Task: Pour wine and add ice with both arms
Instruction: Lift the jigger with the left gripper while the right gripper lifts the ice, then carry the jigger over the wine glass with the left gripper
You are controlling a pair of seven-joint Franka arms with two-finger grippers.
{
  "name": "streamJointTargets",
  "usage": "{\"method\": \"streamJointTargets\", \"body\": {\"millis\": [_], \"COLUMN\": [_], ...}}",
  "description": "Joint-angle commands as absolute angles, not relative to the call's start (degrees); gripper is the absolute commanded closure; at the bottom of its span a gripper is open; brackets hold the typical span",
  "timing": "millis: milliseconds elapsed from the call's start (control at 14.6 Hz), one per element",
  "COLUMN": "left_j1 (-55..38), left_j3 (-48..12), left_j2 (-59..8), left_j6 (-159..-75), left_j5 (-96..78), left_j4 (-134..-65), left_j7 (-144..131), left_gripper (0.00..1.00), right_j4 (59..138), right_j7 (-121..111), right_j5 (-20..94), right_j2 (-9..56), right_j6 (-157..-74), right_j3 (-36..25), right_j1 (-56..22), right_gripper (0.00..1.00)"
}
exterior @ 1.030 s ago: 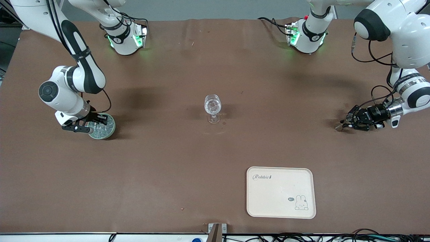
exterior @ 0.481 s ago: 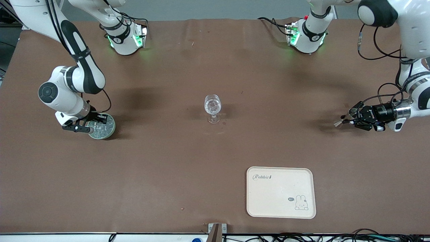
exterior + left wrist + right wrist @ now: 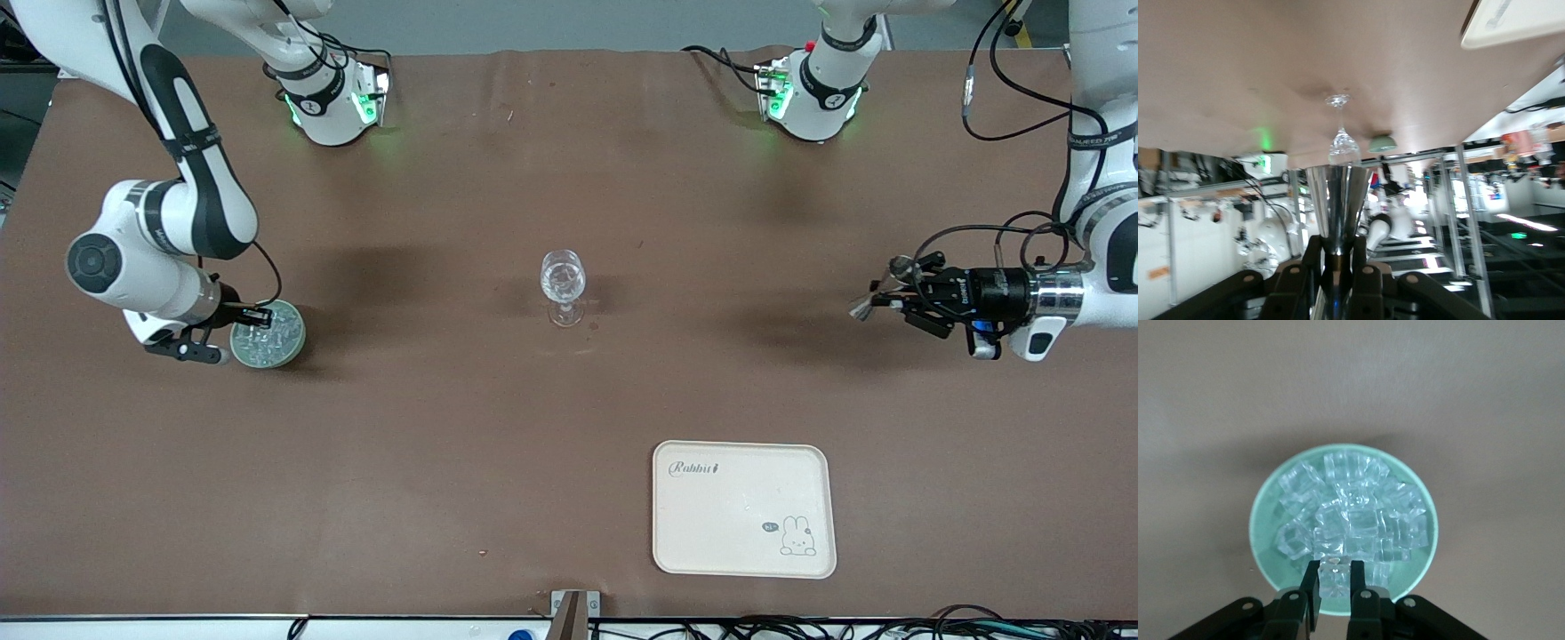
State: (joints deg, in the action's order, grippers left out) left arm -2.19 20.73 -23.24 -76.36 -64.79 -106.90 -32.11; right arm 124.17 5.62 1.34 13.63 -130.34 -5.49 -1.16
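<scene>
We see clear ice in a green dish, and a glass mid-table.
Our right gripper [image 3: 1335, 585] pinches one glassy ice cube [image 3: 1333, 574] over the heaped pale green dish [image 3: 268, 333]; the wine glass [image 3: 563, 284] stands centrally; our left gripper [image 3: 1338, 267] clamps a shiny metal cup [image 3: 1337, 207].

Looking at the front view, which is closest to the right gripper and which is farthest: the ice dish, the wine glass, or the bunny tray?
1. Green ice dish: right under the right gripper.
2. Wine glass: mid-table.
3. Bunny tray: nearest the front camera, toward the left arm's end.
</scene>
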Motion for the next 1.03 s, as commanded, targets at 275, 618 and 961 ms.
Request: {"method": "streamJointTargets", "body": {"millis": [275, 618, 961], "left_j1": [-1.6, -1.6, -2.0], "left_j3": [0.0, -13.3, -23.3], "left_j2": [-12.1, -10.7, -12.2], "left_j6": [-95.2, -109.4, -121.2], "left_j5": [-58.4, -58.4, -55.1], "left_j4": [-111.4, -113.2, -113.3], "left_j7": [-48.0, -59.1, -69.9], "left_gripper": [0.99, 0.99, 0.99], "right_j4": [114.5, 95.1, 82.7], "right_j7": [6.8, 5.5, 5.4], "right_j5": [2.0, 2.2, 2.4], "right_j2": [3.6, 4.0, 3.7], "right_j6": [-118.3, -100.0, -84.8], "right_j3": [-5.8, -5.7, -5.1], "right_j1": [0.3, 1.8, 1.1], "right_gripper": [0.98, 0.99, 0.99]}}
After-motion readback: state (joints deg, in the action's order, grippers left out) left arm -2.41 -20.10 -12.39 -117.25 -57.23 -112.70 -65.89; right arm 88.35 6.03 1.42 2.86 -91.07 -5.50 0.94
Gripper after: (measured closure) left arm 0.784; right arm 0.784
